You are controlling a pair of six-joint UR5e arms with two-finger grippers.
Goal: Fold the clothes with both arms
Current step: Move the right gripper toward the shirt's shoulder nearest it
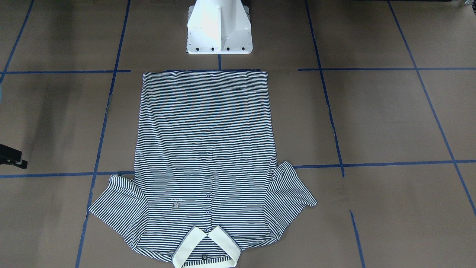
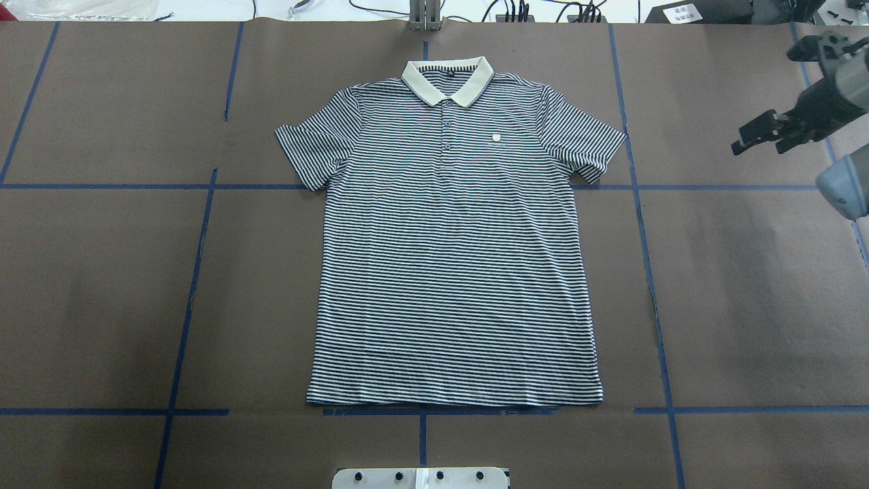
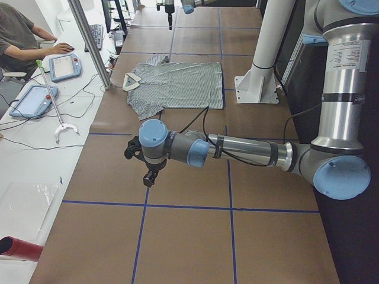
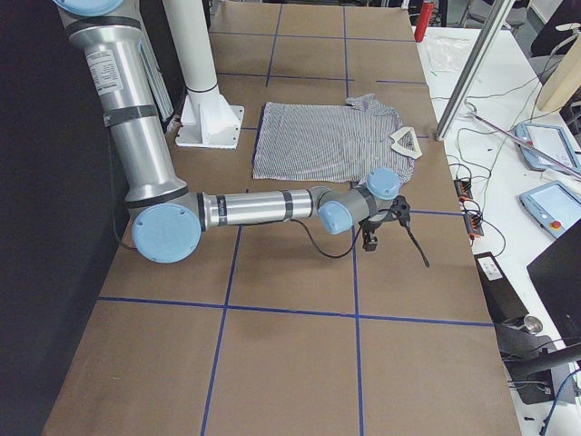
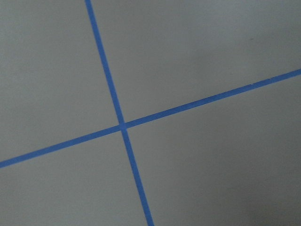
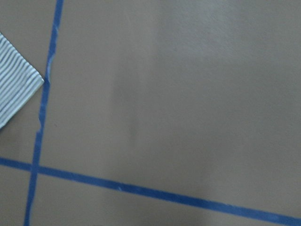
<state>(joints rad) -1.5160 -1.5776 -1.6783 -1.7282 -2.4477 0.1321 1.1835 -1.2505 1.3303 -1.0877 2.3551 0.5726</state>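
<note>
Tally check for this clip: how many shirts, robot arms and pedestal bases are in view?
Striped polo shirt: 1
Robot arms: 2 (left arm, right arm)
White pedestal base: 1
Total: 4

A robotics lab: jointed robot arm, tape-gridded table, teach pendants on a side bench.
</note>
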